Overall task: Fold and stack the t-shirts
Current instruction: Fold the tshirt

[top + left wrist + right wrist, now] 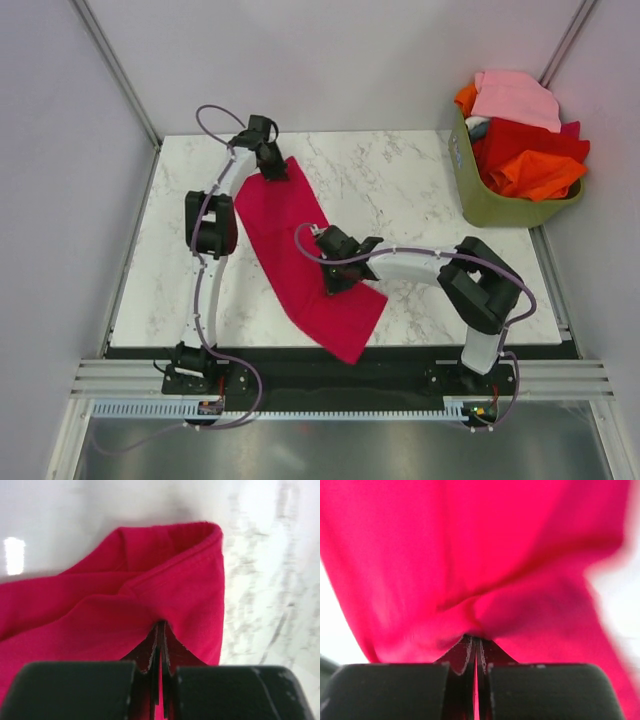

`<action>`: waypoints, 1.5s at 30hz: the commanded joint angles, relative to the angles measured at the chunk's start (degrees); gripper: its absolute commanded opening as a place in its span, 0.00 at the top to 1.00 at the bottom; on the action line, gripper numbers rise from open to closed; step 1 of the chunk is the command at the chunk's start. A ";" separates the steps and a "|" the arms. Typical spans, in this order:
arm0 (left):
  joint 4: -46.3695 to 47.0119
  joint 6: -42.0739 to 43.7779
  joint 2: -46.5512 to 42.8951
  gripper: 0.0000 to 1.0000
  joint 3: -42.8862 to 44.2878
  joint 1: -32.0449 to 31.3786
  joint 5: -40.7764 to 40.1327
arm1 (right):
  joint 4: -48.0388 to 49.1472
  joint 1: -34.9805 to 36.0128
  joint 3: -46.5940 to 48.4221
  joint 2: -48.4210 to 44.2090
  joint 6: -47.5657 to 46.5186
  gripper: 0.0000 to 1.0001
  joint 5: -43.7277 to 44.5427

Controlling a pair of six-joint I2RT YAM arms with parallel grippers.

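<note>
Left pincer (160,626) is shut tight on a pinch of the crimson t-shirt (300,250). Cloth is bunched at the jaw tips, just below a ribbed, stitched hem edge. Right pincer (476,640) is clamped the same way on a fold of the same shirt. Fabric gathers in creases at its tips and fills the wrist view, blurred at the right. Top view: left pincer is at the shirt's far-left end, right pincer on its right edge toward the near end. The shirt lies as a long folded strip running diagonally from far left to near centre of the worktop (410,180). Its near corner reaches past the worktop's near edge. Cloth is a soft matte knit, one plain colour. Worktop is white with grey marble veining, glossy in the wrist view. At the far right corner is an olive-green basket (500,210) with smooth rounded walls. It is heaped with crumpled tees: pink t-shirt (515,97) farthest, red t-shirt (525,140) in the middle, orange t-shirt (540,178) nearest. Basket sits well apart from both pincers.
</note>
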 commanded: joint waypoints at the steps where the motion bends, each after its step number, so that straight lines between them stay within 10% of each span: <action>1: -2.35 -4.51 6.13 0.98 10.94 -3.96 7.11 | 3.14 6.45 2.55 2.90 6.79 1.00 -7.59; 6: 6.79 -10.22 8.87 0.98 13.68 -5.73 13.35 | 5.34 7.96 5.37 0.62 8.03 0.97 -7.87; 12: 13.56 -9.44 6.24 0.93 11.58 -6.17 17.66 | 5.52 -0.72 5.03 -9.90 5.66 0.68 -4.35; 18: 24.27 -4.96 -5.79 0.68 -0.71 -5.64 28.65 | 8.42 -11.10 5.11 -10.54 3.90 0.63 -5.23; 31: 32.37 1.99 -44.01 0.62 -46.83 0.06 12.59 | 14.05 -21.57 26.61 14.49 5.48 0.51 -11.98; 45: 45.91 -4.60 -47.47 0.69 -61.29 8.95 11.43 | 14.48 -25.88 49.32 38.50 10.58 0.51 -22.10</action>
